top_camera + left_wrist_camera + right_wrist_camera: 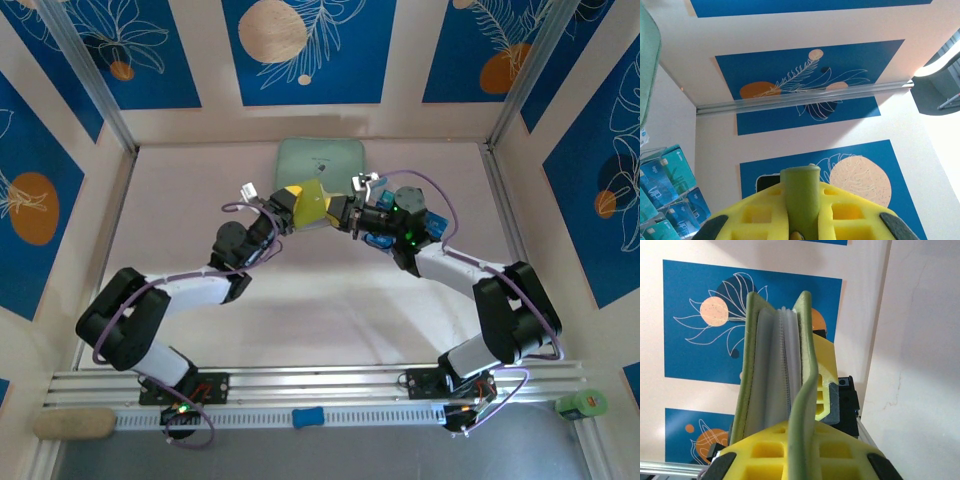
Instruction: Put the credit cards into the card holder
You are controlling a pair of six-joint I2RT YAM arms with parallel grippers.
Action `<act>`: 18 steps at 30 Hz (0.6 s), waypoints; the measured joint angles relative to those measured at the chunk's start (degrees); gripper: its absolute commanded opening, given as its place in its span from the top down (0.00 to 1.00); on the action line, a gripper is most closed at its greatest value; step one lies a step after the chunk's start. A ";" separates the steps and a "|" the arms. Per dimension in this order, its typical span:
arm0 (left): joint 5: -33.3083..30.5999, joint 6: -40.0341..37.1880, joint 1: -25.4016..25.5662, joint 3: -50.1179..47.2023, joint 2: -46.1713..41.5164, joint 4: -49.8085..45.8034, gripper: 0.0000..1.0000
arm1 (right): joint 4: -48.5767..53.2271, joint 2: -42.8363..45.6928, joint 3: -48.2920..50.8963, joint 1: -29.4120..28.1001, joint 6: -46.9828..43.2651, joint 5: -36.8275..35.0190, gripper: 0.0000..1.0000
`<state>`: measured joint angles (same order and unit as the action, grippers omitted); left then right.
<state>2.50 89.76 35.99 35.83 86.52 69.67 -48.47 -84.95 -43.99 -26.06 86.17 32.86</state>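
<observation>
while between two claws, one card holder

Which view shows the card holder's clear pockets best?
Right wrist: the card holder is edge-on and close, with its clear pockets visible inside. Left wrist catches its strap tab; top external shows it small, from above, pockets hidden.

I see the small olive-green, roughly square card holder raised above the table, mid-field. In the right wrist view it stands on edge, its two covers slightly parted with clear pockets between them. The thin blue and teal credit cards, pale-printed, sit fanned and overlapping, apart from it.
</observation>
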 measured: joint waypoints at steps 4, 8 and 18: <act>0.31 0.00 0.63 0.22 0.31 0.09 1.00 | -0.13 1.18 1.33 0.59 0.22 0.22 0.79; 0.42 0.00 0.74 0.22 0.31 0.22 1.00 | 0.09 2.56 2.56 1.70 0.46 0.39 0.77; 0.35 0.00 0.74 0.24 0.35 0.26 1.00 | 0.13 3.93 3.54 3.30 0.48 0.66 0.91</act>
<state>2.85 89.76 36.73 36.07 86.87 69.93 -48.34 -81.01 -40.45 -22.76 86.65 33.52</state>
